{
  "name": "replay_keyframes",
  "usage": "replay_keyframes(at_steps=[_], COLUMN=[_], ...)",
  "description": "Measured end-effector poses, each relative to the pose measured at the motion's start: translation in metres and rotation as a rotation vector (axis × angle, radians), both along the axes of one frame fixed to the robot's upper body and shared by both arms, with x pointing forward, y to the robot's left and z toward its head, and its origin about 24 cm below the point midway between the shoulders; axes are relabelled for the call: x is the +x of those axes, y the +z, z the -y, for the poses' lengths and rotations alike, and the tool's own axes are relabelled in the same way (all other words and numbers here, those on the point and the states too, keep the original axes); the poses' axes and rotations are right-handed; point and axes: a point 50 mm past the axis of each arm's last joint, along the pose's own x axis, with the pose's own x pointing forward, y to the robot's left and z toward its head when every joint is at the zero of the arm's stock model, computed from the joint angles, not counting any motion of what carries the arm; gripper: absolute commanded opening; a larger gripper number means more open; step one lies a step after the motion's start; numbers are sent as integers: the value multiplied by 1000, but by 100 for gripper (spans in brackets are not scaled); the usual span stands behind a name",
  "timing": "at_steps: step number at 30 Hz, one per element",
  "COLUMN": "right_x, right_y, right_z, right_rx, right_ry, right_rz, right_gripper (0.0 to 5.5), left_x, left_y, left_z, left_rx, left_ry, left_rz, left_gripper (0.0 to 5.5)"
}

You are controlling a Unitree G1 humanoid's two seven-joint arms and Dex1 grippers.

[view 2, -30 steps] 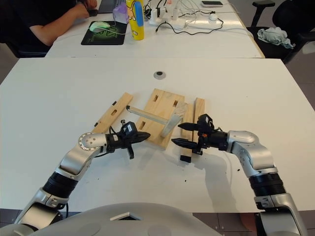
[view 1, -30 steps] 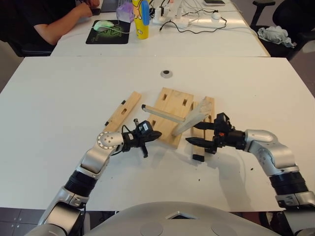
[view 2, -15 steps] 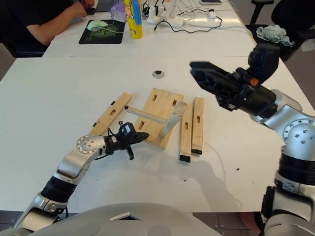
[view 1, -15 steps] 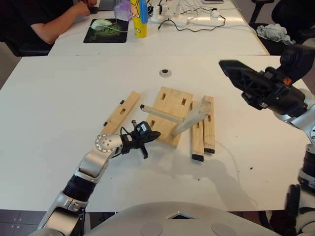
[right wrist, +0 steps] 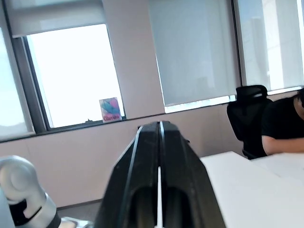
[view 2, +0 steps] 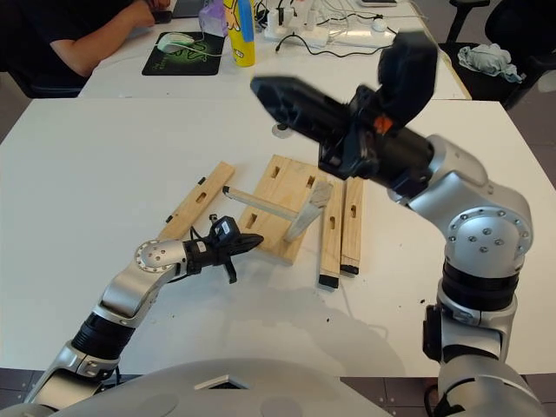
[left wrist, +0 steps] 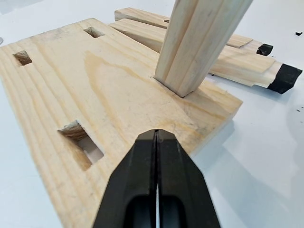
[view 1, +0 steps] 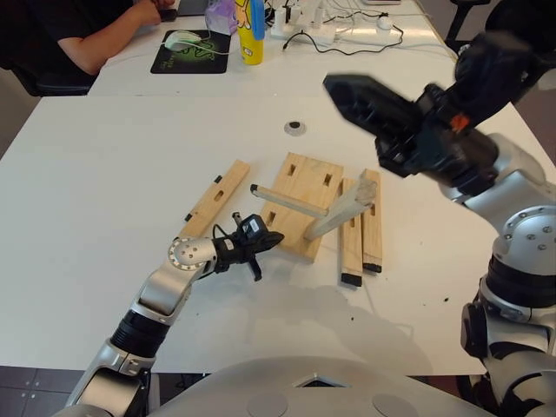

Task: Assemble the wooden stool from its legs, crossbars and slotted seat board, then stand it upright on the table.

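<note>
The seat board (view 1: 298,187) lies flat on the tabletop (view 1: 104,174) with its slots facing up, which suits pressing legs down into them. One leg (view 1: 343,211) leans from the board's near corner with a crossbar (view 1: 287,201) joined to it. It stands seated in the board's corner slot. Two more wooden pieces (view 1: 372,228) lie side by side just right of the board, and a slotted piece (view 1: 215,198) lies apart on its left, all within reach. The left jaws are pressed together, holding nothing, low at the board's near edge, probably to steady or nudge it. The right jaws, also shut and empty, are raised high above the tabletop, away from the parts.
</note>
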Motion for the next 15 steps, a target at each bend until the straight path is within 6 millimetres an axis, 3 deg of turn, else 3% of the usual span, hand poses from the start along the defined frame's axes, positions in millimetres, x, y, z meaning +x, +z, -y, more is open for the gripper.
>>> replay_keyframes(at_steps=[2,4,8,9,11,15], right_x=[-2,-2,-3,-6,-12,-6], right_y=[12,7,-64,-69,-73,-67], right_z=[1,1,-1,3,3,0], right_rx=[52,30,-228,-233,-242,-149], right_ry=[18,13,-40,-58,-82,-77], right_rz=[19,5,-125,-92,-22,-78], right_gripper=[4,4,4,4,4,4], left_x=[0,0,0,1,2,1], left_y=[0,0,1,2,1,-1], left_z=[0,0,2,2,3,3], left_rx=[0,-1,-7,-6,1,6], left_ry=[0,0,-5,-6,-11,-13], left_rz=[0,0,6,7,6,-5], left_gripper=[0,0,0,0,0,0])
